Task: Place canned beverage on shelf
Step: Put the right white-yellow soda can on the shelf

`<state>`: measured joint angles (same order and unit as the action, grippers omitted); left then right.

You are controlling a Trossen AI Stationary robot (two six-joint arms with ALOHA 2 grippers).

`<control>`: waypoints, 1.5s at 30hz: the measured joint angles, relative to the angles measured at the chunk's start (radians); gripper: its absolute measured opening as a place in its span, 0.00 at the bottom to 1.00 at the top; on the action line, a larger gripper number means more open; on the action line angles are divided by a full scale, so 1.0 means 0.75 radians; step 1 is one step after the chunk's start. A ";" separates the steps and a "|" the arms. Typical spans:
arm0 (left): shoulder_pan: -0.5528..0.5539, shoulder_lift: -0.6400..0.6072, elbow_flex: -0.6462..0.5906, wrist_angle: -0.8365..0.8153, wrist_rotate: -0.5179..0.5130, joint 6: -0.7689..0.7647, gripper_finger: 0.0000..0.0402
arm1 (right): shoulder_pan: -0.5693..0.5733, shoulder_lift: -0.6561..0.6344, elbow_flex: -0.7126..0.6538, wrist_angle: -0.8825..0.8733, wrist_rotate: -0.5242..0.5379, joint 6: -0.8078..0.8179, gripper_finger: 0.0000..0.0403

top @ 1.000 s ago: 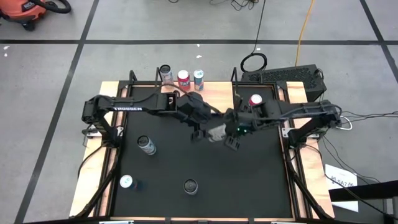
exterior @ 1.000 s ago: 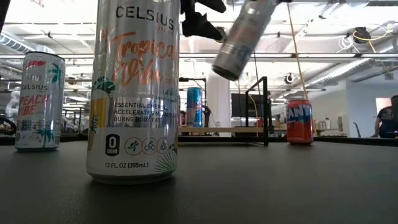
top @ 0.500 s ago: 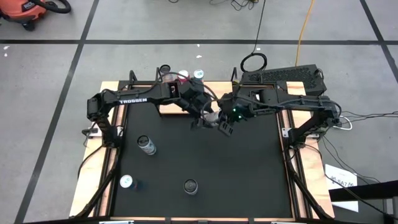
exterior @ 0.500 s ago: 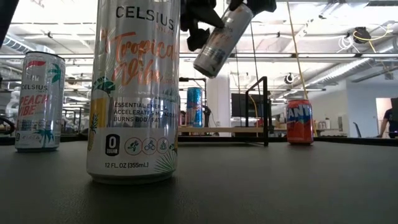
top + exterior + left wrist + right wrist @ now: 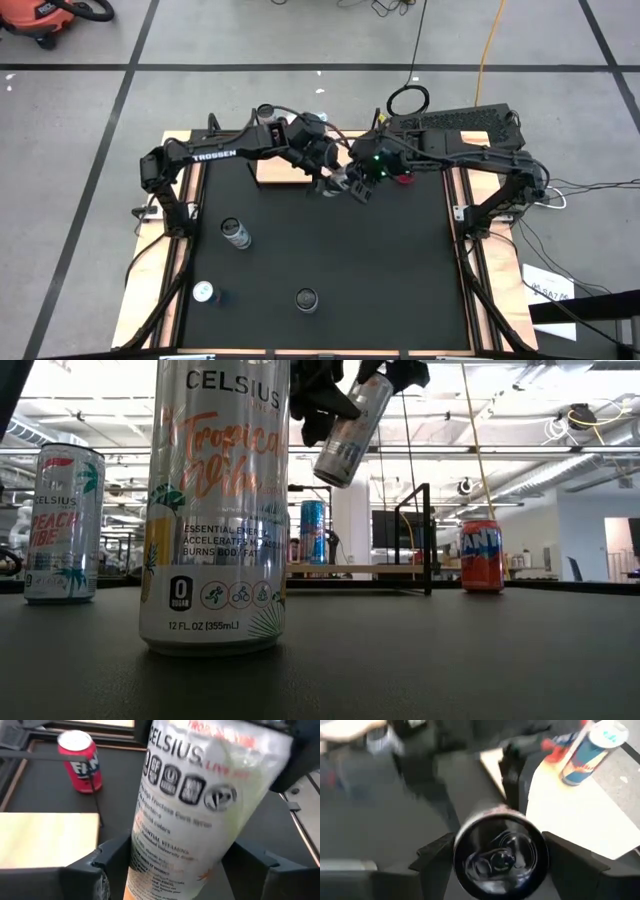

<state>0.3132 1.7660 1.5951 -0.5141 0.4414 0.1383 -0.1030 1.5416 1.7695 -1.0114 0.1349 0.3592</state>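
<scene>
A silver Celsius can (image 5: 350, 425) hangs tilted in the air above the black mat (image 5: 400, 270), between my two grippers; it also shows in the high view (image 5: 345, 181). My right gripper (image 5: 359, 188) is shut on its upper end. My left gripper (image 5: 328, 185) is open. Its fingers stand on either side of the can's body (image 5: 185, 810) lower down. The shelf's light wooden board (image 5: 280, 170) lies just to the far left of the can. A blue can (image 5: 313, 530) stands on it. My right gripper pinches the can's wall between its two fingers (image 5: 437, 857), near the upper end (image 5: 497, 855), which faces the wrist camera. The fingers lie along the can. The can hangs tilted below the gripper, clear of the mat. My left gripper: I cannot tell whether its fingers (image 5: 107, 865) touch the can.
Three cans stand on the mat's near left part (image 5: 236, 233) (image 5: 204, 291) (image 5: 306, 299). A red Fanta can (image 5: 482, 555) stands on the mat right of the shelf's black post (image 5: 428, 540). Another can top (image 5: 265, 108) shows at the shelf's far side.
Both grippers have gone toward the table's far edge and a little left, toward the shelf. The tilted can went with them in the right gripper, clear of the mat. The left gripper has closed in on the can until its fingers stand around the can's body.
</scene>
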 joint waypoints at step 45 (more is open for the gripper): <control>0.157 0.000 0.000 0.674 0.073 -0.314 0.62 | -0.149 -0.153 0.001 0.235 0.344 0.201 0.69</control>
<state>0.4309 1.7660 1.5948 -0.0087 0.4961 -0.0975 -0.2150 1.4265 1.7699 -0.8349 0.3927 0.5102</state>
